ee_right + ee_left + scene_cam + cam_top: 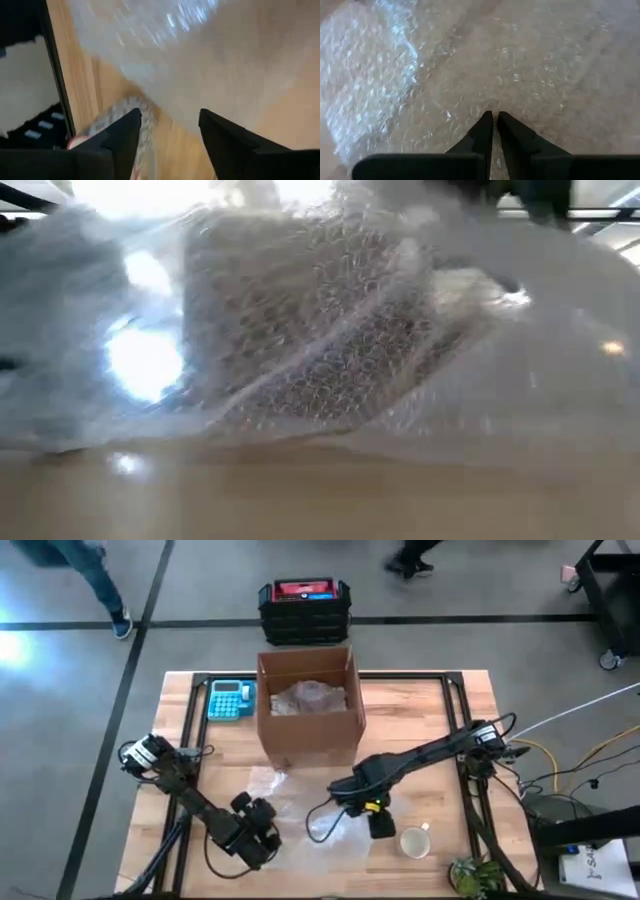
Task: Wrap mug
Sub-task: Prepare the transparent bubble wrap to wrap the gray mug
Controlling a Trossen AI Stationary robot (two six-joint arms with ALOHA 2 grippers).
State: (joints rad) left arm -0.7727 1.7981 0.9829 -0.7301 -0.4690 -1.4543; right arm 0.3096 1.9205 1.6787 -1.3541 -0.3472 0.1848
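We judge the mug [414, 841] rigid, smooth-glazed, fairly heavy and breakable; it stands just beside our right gripper [381, 827], whose fingers are spread wide and hold nothing, so we would take it by the rim or handle. The bubble wrap [325, 824] lies on the gripper's other side: light, limp, slippery, best pinched at an edge. Our left gripper [494, 118] is closed over the wrap, though whether film is caught between its tips we cannot tell.

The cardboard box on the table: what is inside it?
The high view shows crumpled bubble wrap lying inside the open cardboard box. Whether anything lies under that wrap cannot be seen, because it covers the bottom.
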